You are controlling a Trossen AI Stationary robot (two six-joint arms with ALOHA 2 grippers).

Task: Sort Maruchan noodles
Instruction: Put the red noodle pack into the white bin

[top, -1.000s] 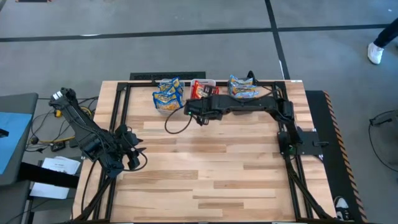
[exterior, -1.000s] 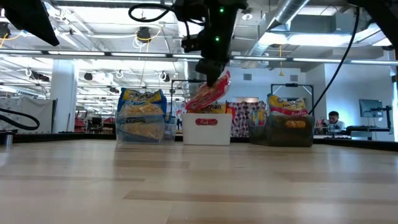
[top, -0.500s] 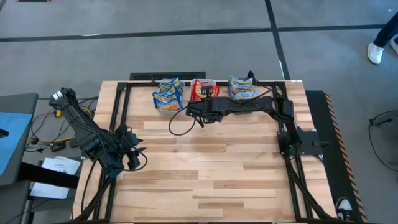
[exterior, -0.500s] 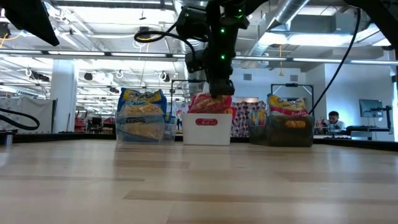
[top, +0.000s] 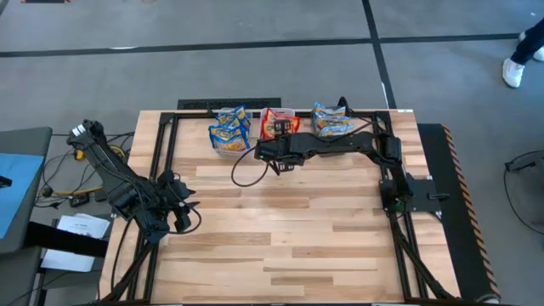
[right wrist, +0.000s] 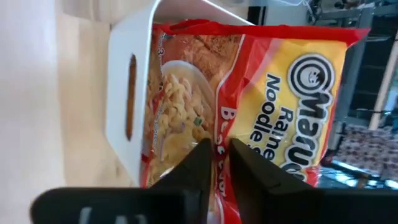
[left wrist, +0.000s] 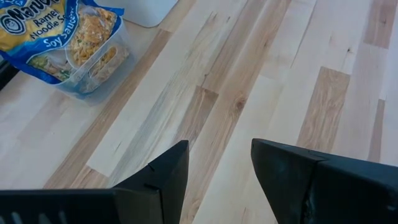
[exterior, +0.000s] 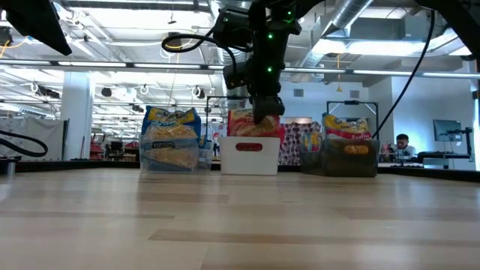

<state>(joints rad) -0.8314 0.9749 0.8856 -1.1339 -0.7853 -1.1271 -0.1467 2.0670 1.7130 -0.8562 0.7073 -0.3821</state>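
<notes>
Red-trimmed plastic, a Maruchan packet (right wrist: 249, 106), is now lodged upright in the white bin (exterior: 248, 154) at the far edge of the table (top: 280, 229), where a second ago it was hanging tilted above the bin's rim. The right gripper (top: 274, 146) is seen just over that bin, its jaws a narrow gap apart with the packet's edge between them; whether the packet is yet freed cannot be told. The blue-trimmed packets (exterior: 171, 139) are held in the clear bin (left wrist: 102, 62) beside it, and further packets (exterior: 347, 127) in the dark grey bin (exterior: 349, 159) on the other side. The left gripper (left wrist: 217, 171) is parked near the table's left edge, its jaws spread and nothing between them. No loose packets are seen on the wood, so the sorting is judged nearly complete.
</notes>
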